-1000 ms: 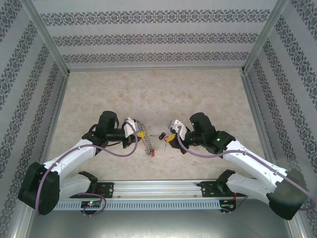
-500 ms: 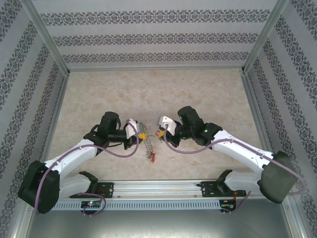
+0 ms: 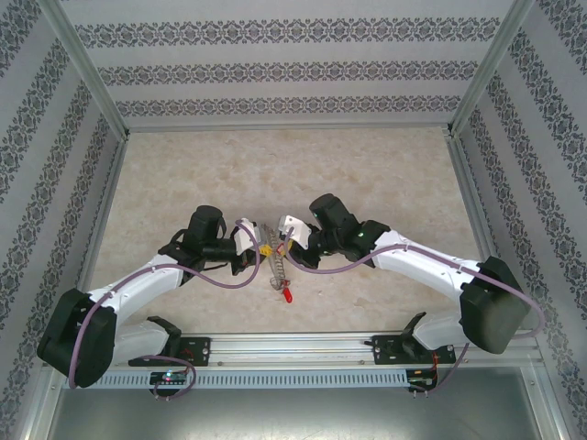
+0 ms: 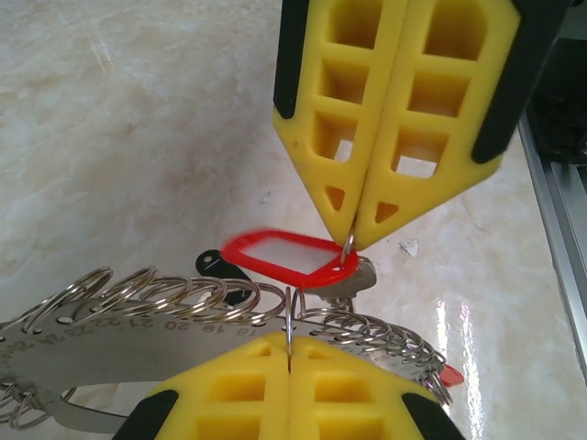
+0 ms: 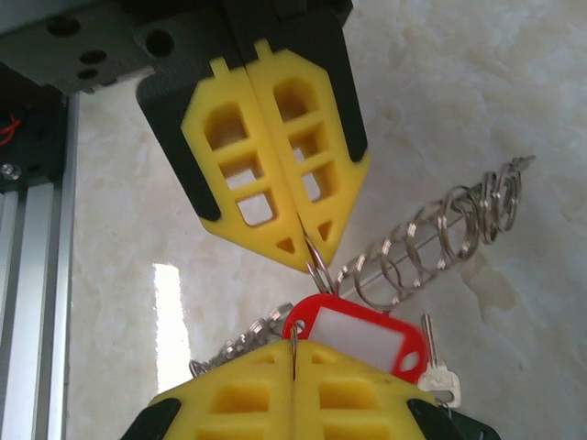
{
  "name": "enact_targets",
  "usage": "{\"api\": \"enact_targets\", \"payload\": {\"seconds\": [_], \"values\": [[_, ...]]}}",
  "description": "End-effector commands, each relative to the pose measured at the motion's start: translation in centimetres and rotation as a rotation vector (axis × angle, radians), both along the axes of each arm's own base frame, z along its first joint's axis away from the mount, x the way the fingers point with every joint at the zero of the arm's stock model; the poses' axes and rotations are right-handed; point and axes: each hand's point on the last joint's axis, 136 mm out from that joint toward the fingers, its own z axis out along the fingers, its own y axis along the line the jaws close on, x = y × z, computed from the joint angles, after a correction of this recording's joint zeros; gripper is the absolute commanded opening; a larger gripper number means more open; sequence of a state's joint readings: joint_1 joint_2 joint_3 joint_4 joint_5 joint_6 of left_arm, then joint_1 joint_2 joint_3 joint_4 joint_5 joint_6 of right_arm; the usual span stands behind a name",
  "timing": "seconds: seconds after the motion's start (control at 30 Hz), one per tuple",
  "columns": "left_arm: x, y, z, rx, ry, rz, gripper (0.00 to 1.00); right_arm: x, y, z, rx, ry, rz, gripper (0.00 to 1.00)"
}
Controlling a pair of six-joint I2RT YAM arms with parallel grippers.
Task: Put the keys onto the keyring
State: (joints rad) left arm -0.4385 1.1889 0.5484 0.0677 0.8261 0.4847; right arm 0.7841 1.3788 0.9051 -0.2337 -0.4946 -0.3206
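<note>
**Surface and enclosure.** A pale marbled table (image 3: 385, 174) is closed in by patterned walls (image 3: 275, 69). An aluminium rail (image 3: 293, 346) along the bottom of the top view carries both arm bases.

**Nearest item** (left wrist view, bottom centre). The left gripper (image 4: 289, 353) has its fingers pressed together, pinching one wire loop on the rim of the keyring (image 4: 110, 344). The keyring is a thin grey plate with stamped numbers and a row of small loops. In the top view it hangs edge-on near frame centre, between the two grippers.

**Next beyond** (same view, upper right). The right gripper (image 4: 351, 240) also has its fingers pressed together, pinching the small wire ring of a red-tagged key (image 4: 280, 255). The tag sits just above the loops in the frame. Contact with them cannot be determined.

**Further back.**
- A black-headed key (image 4: 213, 264) shows behind the loops, left of centre. Whether it is threaded cannot be told.
- A second red tag (image 4: 449, 374) shows at lower right, past the last loops. Its attachment is unclear.

**Handling assessment.** The keys appear light and rigid, and will likely swing from their wire rings. The plastic tag looks smooth and would make a poor hold, so the wire ring is the sounder place. The keyring plate seems stiff, but its loops look springy. Held by a single loop, the plate may pivot. A hold close to the target loop is advisable.
</note>
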Motion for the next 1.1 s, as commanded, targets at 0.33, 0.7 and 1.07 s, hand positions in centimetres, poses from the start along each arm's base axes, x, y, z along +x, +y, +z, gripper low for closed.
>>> {"api": "enact_targets", "payload": {"seconds": [0.33, 0.7, 1.07], "values": [[0.3, -0.3, 1.1, 0.004, -0.05, -0.003, 0.0, 4.0, -3.7, -0.2, -0.081, 0.091, -0.402, 0.0], [0.4, -0.3, 1.3, 0.0, -0.069, 0.0, 0.0, -0.8, -4.8, 3.7, 0.172, 0.63, -0.286, 0.0], [0.4, -0.1, 1.4, 0.002, -0.078, 0.004, 0.0, 4.4, -8.1, 2.6, 0.113, 0.062, -0.569, 0.0]]}}
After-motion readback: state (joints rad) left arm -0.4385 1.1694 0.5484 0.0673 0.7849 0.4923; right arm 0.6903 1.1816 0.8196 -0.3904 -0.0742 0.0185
